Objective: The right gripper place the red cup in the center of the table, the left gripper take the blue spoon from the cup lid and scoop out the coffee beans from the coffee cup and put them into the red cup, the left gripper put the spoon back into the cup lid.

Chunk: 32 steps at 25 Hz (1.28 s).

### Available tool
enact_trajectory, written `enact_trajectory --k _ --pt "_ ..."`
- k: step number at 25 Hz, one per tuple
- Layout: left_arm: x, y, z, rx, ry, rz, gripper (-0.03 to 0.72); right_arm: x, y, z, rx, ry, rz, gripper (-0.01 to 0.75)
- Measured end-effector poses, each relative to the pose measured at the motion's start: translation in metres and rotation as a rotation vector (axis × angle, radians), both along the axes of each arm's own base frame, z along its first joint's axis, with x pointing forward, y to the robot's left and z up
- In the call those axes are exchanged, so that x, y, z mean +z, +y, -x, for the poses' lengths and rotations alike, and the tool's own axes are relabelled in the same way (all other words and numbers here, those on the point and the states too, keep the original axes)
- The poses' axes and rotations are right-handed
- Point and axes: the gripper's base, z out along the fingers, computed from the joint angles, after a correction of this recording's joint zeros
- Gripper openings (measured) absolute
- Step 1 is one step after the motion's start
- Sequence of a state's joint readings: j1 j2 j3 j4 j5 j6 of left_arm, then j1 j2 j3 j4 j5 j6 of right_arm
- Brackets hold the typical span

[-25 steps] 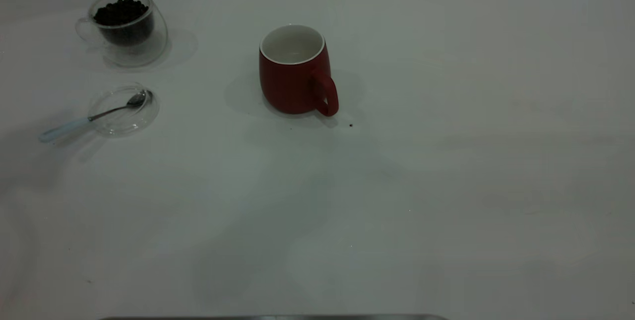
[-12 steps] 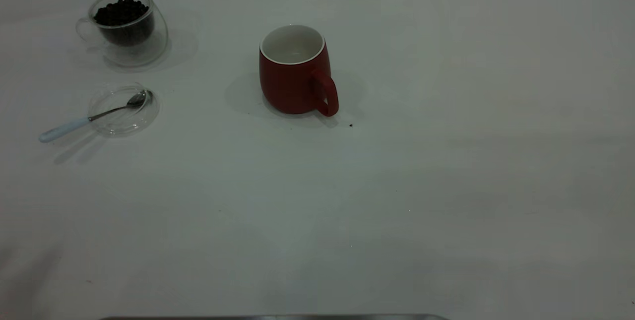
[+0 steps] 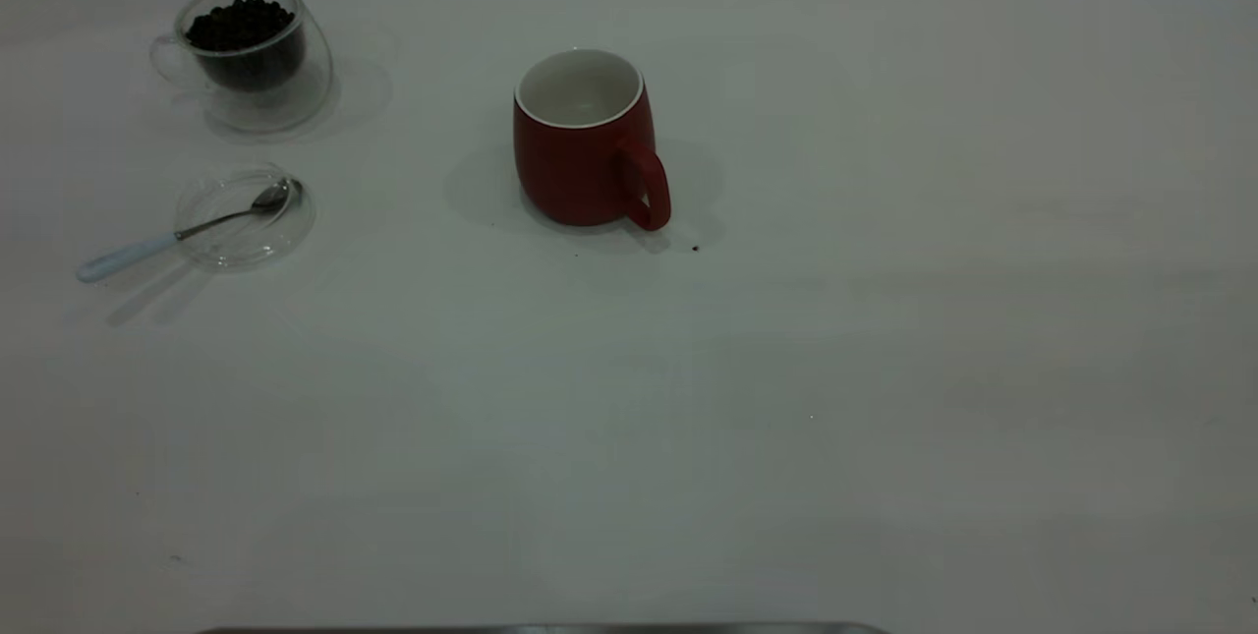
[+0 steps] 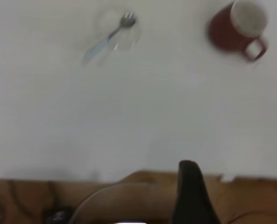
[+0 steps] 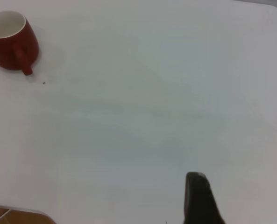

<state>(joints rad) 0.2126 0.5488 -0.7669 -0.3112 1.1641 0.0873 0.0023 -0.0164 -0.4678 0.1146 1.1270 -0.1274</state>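
The red cup [image 3: 584, 140] stands upright near the middle of the table [image 3: 885, 369], handle toward the front right and well apart from the other things, which suits it as the target for pouring. The blue spoon [image 3: 182, 233] lies with its bowl in the cup lid [image 3: 245, 217] and its handle overhanging the rim (an easy place to pinch), just in front of the coffee cup [image 3: 246, 54] heaped with coffee beans [image 3: 240, 23]. The left gripper [image 4: 190, 196] and right gripper [image 5: 200, 198] hang back near the table's edge, each showing a single dark finger; the right one stands open, but I cannot tell how wide the left one stands.

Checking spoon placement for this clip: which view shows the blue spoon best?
The exterior view: the blue spoon shows clearly, bowl resting in the cup lid, handle jutting past its rim. The left wrist view shows it small and blurred; the right wrist view does not show it.
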Motion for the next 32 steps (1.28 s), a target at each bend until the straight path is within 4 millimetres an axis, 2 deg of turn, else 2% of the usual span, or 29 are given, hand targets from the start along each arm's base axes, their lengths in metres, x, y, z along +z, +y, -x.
enact_trajectory --k 6,11,13,20,32 --pt "-0.035 0.007 0.036 -0.039 -0.025 -0.195 0.559 0.000 0.000 0.000 0.000 0.000 0.000 0.466" --pt "-0.059 0.011 0.056 -0.009 -0.081 -0.226 0.559 0.000 0.000 0.000 0.000 0.000 0.000 0.466" --pt "-0.061 0.012 0.062 -0.015 -0.118 -0.227 0.559 0.000 0.000 0.000 0.000 0.000 0.000 0.466" --pt "-0.068 0.012 0.062 -0.089 -0.148 -0.224 0.559 0.000 0.000 0.000 0.000 0.000 0.000 0.466" --pt "-0.069 0.012 0.064 -0.081 -0.162 -0.225 0.559 0.000 0.000 0.000 0.000 0.000 0.000 0.466"
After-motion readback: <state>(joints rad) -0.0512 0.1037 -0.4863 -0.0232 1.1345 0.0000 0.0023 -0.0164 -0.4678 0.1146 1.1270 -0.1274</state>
